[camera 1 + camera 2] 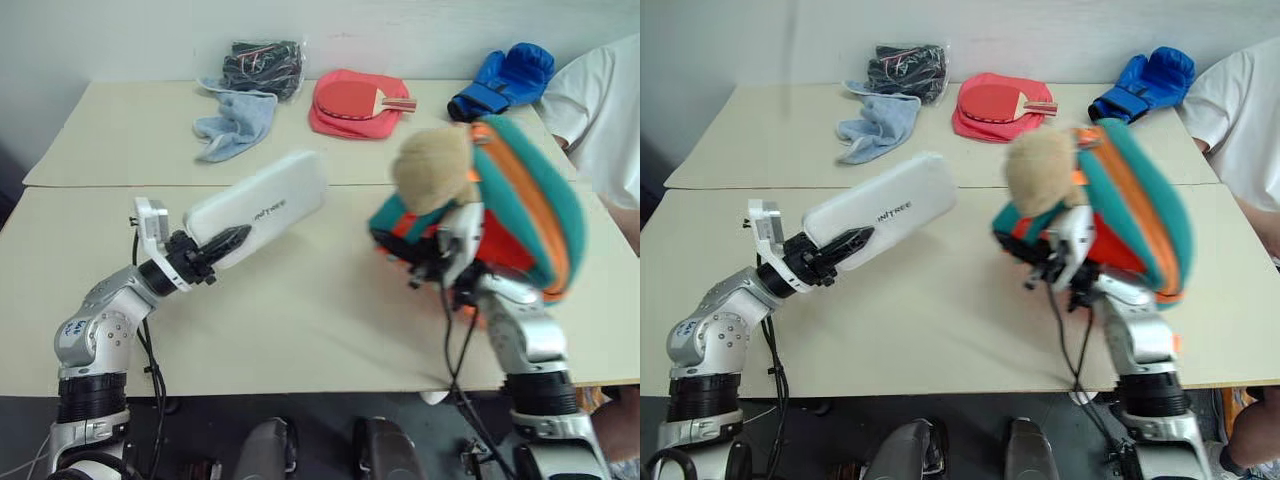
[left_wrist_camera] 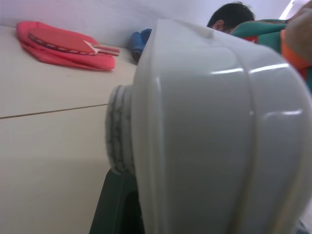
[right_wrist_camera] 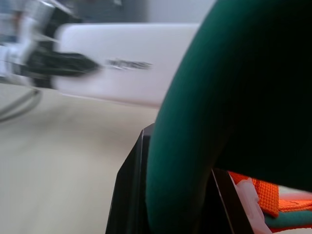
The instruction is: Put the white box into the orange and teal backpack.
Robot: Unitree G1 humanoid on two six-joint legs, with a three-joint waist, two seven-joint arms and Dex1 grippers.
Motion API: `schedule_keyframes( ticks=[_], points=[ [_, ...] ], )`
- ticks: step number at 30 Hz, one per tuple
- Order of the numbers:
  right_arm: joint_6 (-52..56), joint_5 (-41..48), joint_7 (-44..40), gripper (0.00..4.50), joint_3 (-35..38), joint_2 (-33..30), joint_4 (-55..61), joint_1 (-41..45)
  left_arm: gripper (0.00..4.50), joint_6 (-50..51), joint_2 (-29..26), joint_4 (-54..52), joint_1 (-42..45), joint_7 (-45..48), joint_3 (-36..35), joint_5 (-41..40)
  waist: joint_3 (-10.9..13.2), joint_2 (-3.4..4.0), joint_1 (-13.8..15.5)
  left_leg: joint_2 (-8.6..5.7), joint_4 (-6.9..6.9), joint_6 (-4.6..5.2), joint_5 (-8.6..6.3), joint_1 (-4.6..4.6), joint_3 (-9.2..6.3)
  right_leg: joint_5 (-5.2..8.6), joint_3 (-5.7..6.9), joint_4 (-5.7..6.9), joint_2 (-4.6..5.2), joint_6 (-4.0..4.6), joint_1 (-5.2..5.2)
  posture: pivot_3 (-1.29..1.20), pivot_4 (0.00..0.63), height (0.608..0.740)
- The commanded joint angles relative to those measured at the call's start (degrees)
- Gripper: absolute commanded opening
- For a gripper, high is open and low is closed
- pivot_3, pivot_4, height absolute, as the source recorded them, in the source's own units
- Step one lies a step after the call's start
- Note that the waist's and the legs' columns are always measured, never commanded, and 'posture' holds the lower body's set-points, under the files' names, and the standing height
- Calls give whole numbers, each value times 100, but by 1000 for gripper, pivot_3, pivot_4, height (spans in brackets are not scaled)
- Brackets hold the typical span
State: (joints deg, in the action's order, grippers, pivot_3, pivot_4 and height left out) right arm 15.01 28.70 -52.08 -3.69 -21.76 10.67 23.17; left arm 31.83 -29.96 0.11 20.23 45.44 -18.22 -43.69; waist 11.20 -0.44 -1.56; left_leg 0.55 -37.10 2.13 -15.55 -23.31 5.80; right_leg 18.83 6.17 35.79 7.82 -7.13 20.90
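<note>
Nearest the head camera, the two arms rise over the front edge of the beige table (image 1: 300, 330). On its own side, the left gripper (image 1: 222, 250) is clamped on one end of the white box (image 1: 265, 205), which is lifted off the table and tilts up toward the orange and teal backpack (image 1: 530, 215). Opposite, the right gripper (image 3: 170, 195) pinches a teal edge of that backpack and holds it up, the plush toy (image 1: 432, 168) bulging toward the box. Box and bag are near but apart. Judging by its glossy, rounded shell, the box is stiff and probably slippery, so an end grip may let it pivot. The backpack looks soft, and its opening will likely sag unless held wide.
</note>
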Motion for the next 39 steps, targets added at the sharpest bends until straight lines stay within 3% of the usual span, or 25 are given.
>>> schedule_keyframes(
  ticks=[1,4,7,11,15,25,29,34,39],
  points=[
    [923,883,-241,34,-141,-268,1110,-146,1207,-103,-171,-66,-33,134,-316,-128,1,-2,12,0,-1,2,-1,-2,0,0,-2,0,0,0,1,0,150,740],
    [1966,1813,-507,34,388,-1284,1877,-757,1207,47,-369,-302,-227,359,-552,-367,1,-5,114,-7,-8,14,-9,-7,-10,0,-6,-7,11,0,-6,0,150,740],
    [2206,2146,-476,34,953,-1828,1847,-938,1207,238,-651,-652,-364,604,-812,-738,12,-24,138,-8,-11,21,-29,-6,-11,0,-6,-33,62,0,-23,0,150,740],
    [2311,2127,-506,34,1266,-2190,1564,-839,1207,486,-1020,-1236,-315,761,-893,-1100,16,-30,144,-6,-11,-18,-45,2,-11,-1,-7,-46,65,2,-24,0,150,740],
    [2337,2113,-578,34,1209,-2217,1494,-789,1207,569,-1075,-1582,-33,870,-532,-1210,16,-29,168,-5,-4,-27,-39,3,-14,-1,-3,-44,61,3,-23,0,150,740],
    [2488,2114,-740,34,947,-2247,1557,-803,1207,-915,-1090,-580,1063,1721,1234,849,16,-30,192,-17,-8,19,-21,3,9,-1,21,-25,29,2,-21,0,150,740],
    [2593,2165,-786,34,1004,-2322,1564,-814,1207,-805,-1141,-248,2041,2331,2143,1358,17,-31,271,-15,-8,19,-21,-1,10,-1,27,-27,27,2,-17,0,150,740],
    [2570,2095,-898,34,901,-2294,1480,-696,1207,-760,230,1256,3853,2143,3260,2284,17,-32,373,-30,-22,33,-19,-6,6,-5,30,-25,30,-4,-23,0,150,740],
    [2459,1960,-873,34,783,-2187,1533,-654,1207,-1378,1599,3068,4833,1770,3599,3009,20,-36,318,-43,-41,56,-14,-43,15,-12,29,-27,39,-19,5,0,150,740]
  ],
)
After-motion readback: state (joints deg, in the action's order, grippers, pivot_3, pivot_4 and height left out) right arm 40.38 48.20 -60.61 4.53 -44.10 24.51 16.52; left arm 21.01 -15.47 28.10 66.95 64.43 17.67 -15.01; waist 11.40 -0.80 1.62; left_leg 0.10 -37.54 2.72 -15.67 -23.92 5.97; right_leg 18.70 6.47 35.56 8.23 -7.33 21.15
